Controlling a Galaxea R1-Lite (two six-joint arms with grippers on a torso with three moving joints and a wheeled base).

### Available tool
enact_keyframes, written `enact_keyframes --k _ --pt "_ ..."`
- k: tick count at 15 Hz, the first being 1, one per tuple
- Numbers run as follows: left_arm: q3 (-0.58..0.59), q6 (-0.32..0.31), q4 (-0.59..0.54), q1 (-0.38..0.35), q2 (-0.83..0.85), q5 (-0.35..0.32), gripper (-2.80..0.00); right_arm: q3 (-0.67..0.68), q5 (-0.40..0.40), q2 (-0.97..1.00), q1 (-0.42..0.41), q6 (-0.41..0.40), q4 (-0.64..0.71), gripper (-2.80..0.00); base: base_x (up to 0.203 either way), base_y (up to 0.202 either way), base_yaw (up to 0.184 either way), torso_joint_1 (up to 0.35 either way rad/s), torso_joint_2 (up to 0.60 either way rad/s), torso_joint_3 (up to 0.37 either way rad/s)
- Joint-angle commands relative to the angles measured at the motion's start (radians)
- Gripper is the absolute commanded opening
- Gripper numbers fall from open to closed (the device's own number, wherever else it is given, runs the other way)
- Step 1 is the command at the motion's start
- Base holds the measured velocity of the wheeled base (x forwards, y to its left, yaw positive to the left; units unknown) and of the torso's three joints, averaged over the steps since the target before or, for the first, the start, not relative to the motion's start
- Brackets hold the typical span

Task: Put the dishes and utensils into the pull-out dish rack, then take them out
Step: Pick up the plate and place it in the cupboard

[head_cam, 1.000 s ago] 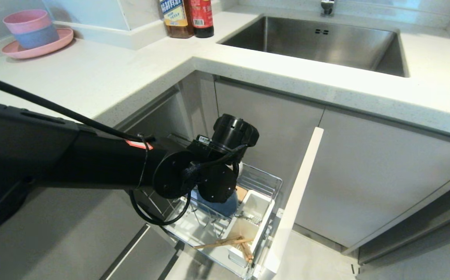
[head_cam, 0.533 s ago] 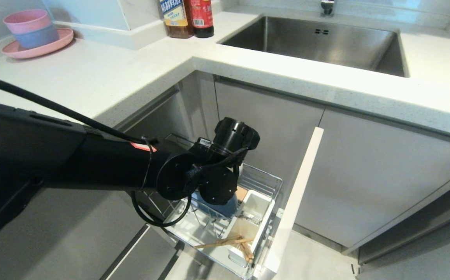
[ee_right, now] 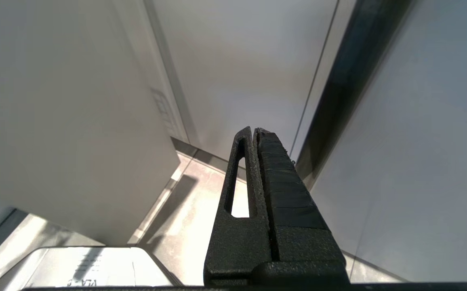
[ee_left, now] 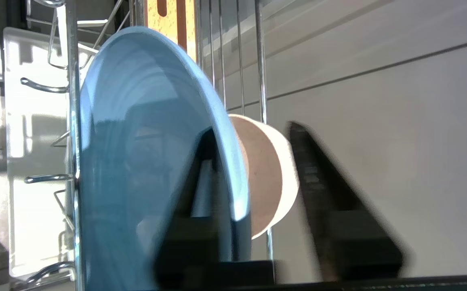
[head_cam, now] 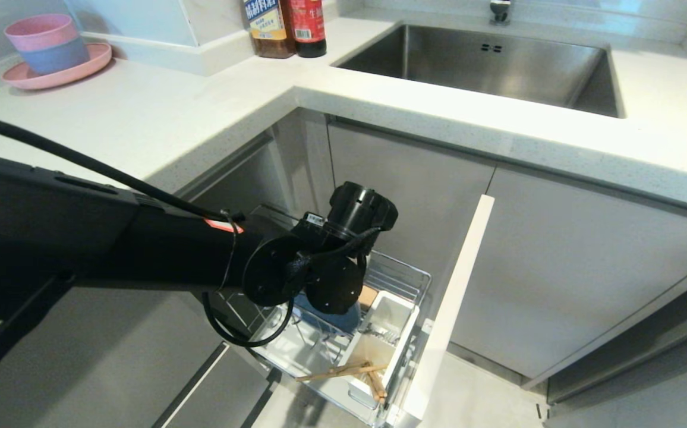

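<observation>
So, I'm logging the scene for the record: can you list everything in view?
plate: 1, pale blue, upright in rack
bowl: 1, cream, behind plate
rack: 1, chrome, pulled out
chopsticks: 1 pair, wooden, rack front
cutting board: 1, wooden, in rack
pink plate: 1, counter
stacked bowls: 2, pink on blue, on pink plate
bottles: 2, beside sink
sink: 1, steel
left gripper: open, straddling plate rim
right gripper: shut, parked

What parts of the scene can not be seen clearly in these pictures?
- Left gripper: hidden in the head view behind its own wrist.
- Blue plate: mostly covered by that wrist in the head view; cut off by the edge in the left wrist view.
- Cream bowl: half hidden behind the plate.
- Fork: too small to identify.
</observation>
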State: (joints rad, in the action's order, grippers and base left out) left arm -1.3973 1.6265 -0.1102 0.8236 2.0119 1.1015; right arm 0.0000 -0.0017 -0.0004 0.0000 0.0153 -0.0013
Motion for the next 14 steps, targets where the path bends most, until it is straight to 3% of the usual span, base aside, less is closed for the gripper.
enact_keyframes --k 1,4,13,14 --pt "0.000 0.009 -0.005 0.000 -0.001 0.009 0.00 0.002 0.000 0.000 0.000 0.000 0.000 -2.80 0.000 0.000 0.000 0.000 0.00 0.000" --pt "0.000 0.006 -0.008 0.002 -0.004 0.011 0.00 0.002 0.000 0.000 0.000 0.000 0.000 -2.80 0.000 0.000 0.000 0.000 0.00 0.000" --pt "-0.054 0.007 -0.205 0.079 -0.161 0.012 0.00 0.002 0.000 0.000 0.000 0.000 0.000 -2.80 0.000 0.000 0.000 0.000 0.00 0.000" --pt "-0.061 0.005 -0.211 0.085 -0.188 0.011 -2.28 0.002 0.000 0.000 0.000 0.000 0.000 -2.80 0.000 0.000 0.000 0.000 0.00 0.000"
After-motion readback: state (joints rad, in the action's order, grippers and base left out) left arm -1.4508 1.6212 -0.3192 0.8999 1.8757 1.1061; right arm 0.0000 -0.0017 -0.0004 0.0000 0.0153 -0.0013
